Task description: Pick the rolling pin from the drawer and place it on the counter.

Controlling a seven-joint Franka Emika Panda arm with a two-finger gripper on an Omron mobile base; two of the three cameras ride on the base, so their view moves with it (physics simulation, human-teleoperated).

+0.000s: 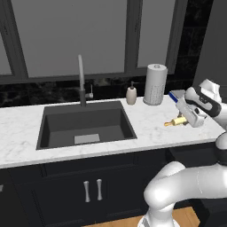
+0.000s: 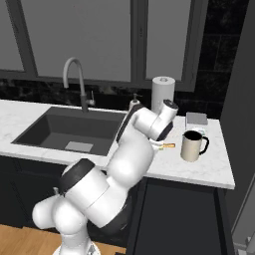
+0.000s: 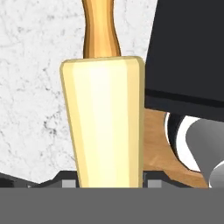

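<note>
Now fingers clamp the rolling pin above the counter; sink holds nothing.

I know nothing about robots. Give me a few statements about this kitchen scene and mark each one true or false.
1. The gripper holds the pale-yellow wooden rolling pin above the white marble counter. True.
2. The beige mug sits in the dark sink. False: it stands on the counter.
3. A white paper towel roll stands upright. True.
4. The curved faucet is running water. False: no water shows.
</note>
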